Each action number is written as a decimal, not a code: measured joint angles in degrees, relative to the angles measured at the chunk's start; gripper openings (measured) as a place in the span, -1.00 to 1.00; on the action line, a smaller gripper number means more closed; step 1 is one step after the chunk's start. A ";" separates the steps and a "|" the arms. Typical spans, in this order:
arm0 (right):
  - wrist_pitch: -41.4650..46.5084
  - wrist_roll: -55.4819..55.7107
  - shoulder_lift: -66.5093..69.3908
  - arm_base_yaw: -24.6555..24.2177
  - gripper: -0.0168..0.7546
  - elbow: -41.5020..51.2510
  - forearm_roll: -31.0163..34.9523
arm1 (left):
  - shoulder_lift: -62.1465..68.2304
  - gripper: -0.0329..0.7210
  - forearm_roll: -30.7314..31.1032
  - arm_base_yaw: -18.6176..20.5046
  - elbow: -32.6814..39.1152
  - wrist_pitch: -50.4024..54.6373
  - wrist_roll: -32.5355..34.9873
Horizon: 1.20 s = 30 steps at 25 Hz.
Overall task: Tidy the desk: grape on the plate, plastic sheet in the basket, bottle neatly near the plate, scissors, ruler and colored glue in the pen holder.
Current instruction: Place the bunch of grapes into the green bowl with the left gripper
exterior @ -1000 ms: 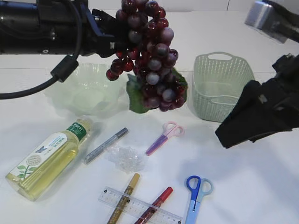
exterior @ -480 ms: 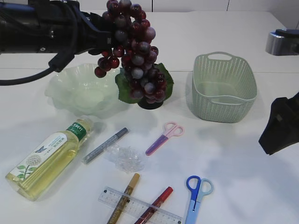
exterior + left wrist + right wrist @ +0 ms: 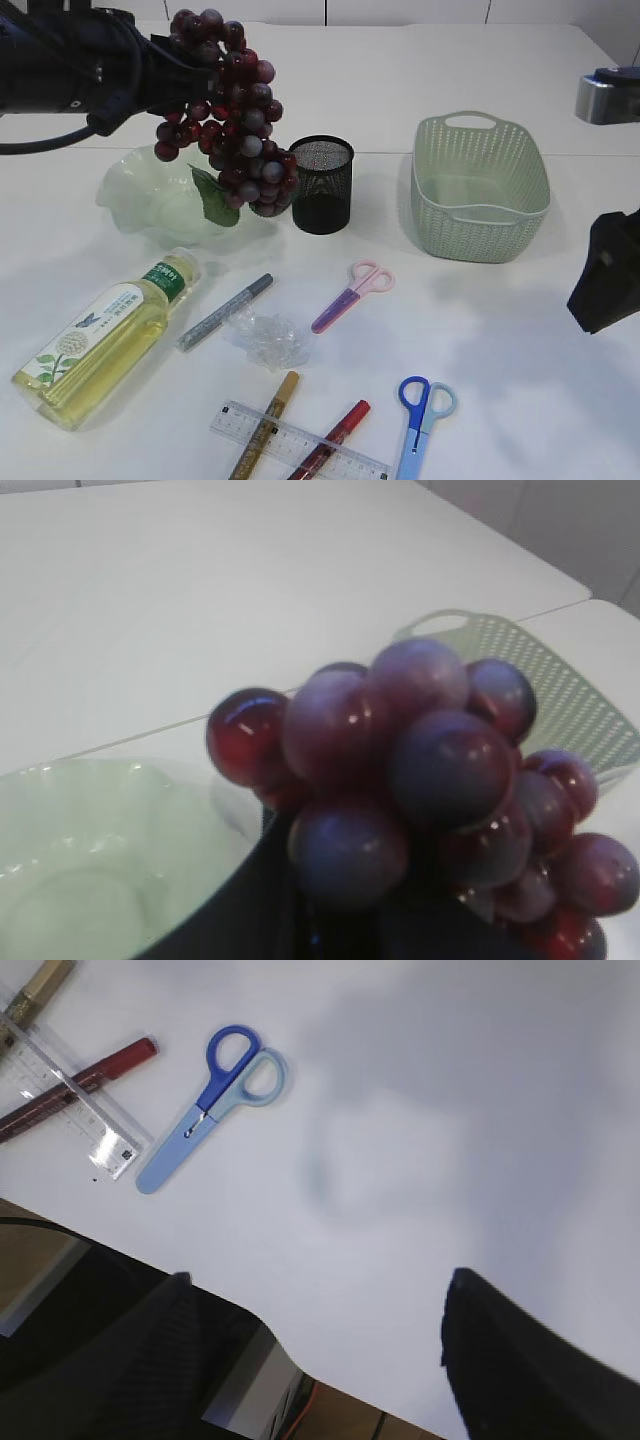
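I've got the left gripper (image 3: 165,75) clamped on the grape (image 3: 225,120), hanging on its way to the plate (image 3: 150,205) near the desk's far-left edge, probably by its stem, for release there. My right gripper (image 3: 320,1310) waits, jaws apart, empty.

A white desk (image 3: 520,400) carries a pale green plate (image 3: 150,205), a black mesh pen holder (image 3: 322,185) and a green basket (image 3: 480,190) along the back. Nearer the front lie a bottle (image 3: 100,340) on its side, a silver pen (image 3: 225,312), crumpled plastic sheet (image 3: 270,338), pink scissors (image 3: 352,295), blue scissors (image 3: 422,415), and gold (image 3: 265,425) and red (image 3: 330,438) glue pens crossing a clear ruler (image 3: 300,442).
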 joint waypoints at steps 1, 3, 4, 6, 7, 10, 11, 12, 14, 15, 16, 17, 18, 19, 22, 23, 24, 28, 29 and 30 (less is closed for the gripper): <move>0.00 0.00 0.00 0.00 0.56 0.00 -0.51 | 0.00 -0.72 -0.10 0.00 0.00 -1.63 0.00; 0.00 0.00 0.00 0.00 0.56 0.00 -1.38 | 0.00 -0.72 -0.35 0.00 0.00 -5.47 0.00; 0.00 0.00 0.00 0.00 0.56 0.00 -1.63 | 0.00 -0.72 -0.62 0.00 0.00 -7.00 0.00; 0.00 0.00 0.00 0.00 0.56 0.00 -1.77 | 0.00 -0.72 -1.00 0.00 0.00 -10.39 0.00; 0.00 0.00 0.00 0.00 0.56 0.00 -1.87 | 0.00 -0.72 -0.98 0.12 0.00 -11.90 0.00; 0.00 0.00 0.00 0.00 0.56 0.00 -1.98 | 0.00 -0.72 -1.41 0.88 -0.68 -16.08 0.00; 0.00 0.02 0.00 0.00 0.56 0.00 -2.06 | 0.00 -0.72 -1.54 1.27 -1.39 -17.10 0.00; 0.00 0.02 0.00 0.00 0.56 0.00 -2.10 | 0.00 -0.72 -1.63 1.73 -2.04 -18.10 0.00; 0.00 0.02 0.00 0.00 0.56 0.00 -2.23 | 0.00 -0.72 -1.76 2.97 -3.47 -19.11 0.00; 0.00 0.02 0.00 0.00 0.56 0.00 -2.32 | 0.11 -0.72 -1.79 3.55 -4.07 -19.16 0.00; 0.00 0.02 0.00 0.00 0.56 0.00 -2.32 | 0.38 -0.72 -1.79 4.25 -4.46 -19.16 0.00; 0.00 0.02 0.00 0.00 0.56 0.00 -2.43 | 0.83 -0.72 -1.89 4.96 -4.93 -19.26 0.00; 0.00 0.02 0.00 0.00 0.56 0.00 -2.58 | 1.49 -0.72 -1.89 5.53 -5.32 -19.26 0.00; 0.00 0.02 0.00 0.00 0.56 0.00 -2.69 | 2.06 -0.72 -1.89 6.07 -5.70 -19.26 0.00; 0.00 0.02 0.00 0.00 0.56 0.00 -4.09 | 4.42 -0.72 -1.89 7.40 -6.94 -19.26 0.00; 0.00 0.02 0.00 0.00 0.56 0.00 -4.41 | 5.08 -0.72 -1.89 7.79 -7.54 -19.26 0.00; 0.00 0.02 0.00 0.00 0.56 0.00 -4.82 | 5.63 -0.72 -1.89 7.90 -7.85 -19.15 0.00; 0.03 0.12 0.00 0.00 0.56 0.00 -5.56 | 7.95 -0.72 -1.89 7.90 -9.53 -19.05 0.00; 0.03 0.36 0.00 0.00 0.56 0.00 -5.90 | 8.62 -0.72 -1.89 7.90 -9.81 -19.05 0.00; 0.03 0.86 0.00 0.00 0.56 0.00 -6.31 | 9.15 -0.72 -1.89 7.90 -10.21 -19.05 0.00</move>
